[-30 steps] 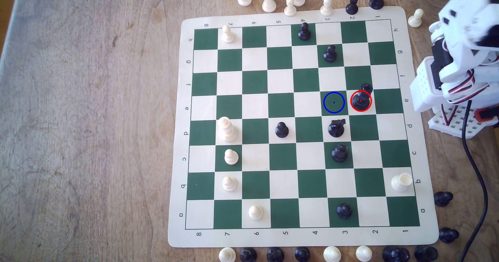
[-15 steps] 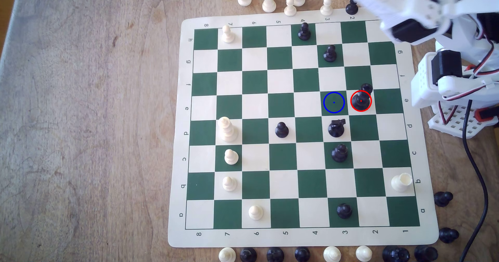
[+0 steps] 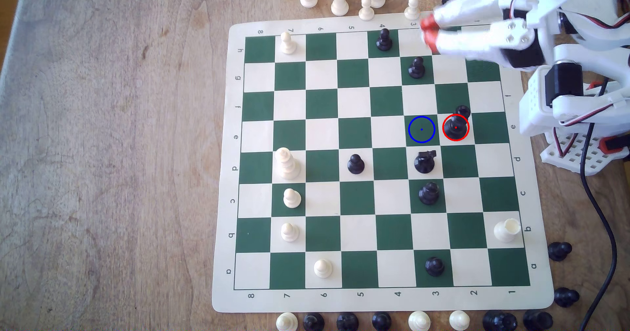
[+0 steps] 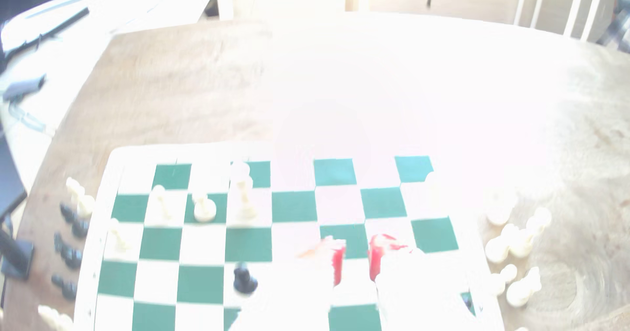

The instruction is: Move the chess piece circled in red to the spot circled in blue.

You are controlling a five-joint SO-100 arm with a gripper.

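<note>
The chess piece (image 3: 456,127) stands upright on the red-ringed cream square, just at 3 o'clock of the spot (image 3: 421,129) on the neighbouring green square. It looks light, rigid and glossy — probably slippery — so the slim body under the knob seems the best hold, above the wide base. The end effector (image 3: 430,35) hovers at 12 o'clock of the piece, well apart, over the board's far rows; its red-tipped fingers (image 4: 338,259) are slightly parted and hold nothing.

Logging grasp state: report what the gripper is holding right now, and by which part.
Nothing is held. The gripper hangs open over the board's far corner, with only board between its red tips; the circled black chess piece stands untouched on its square.
</note>
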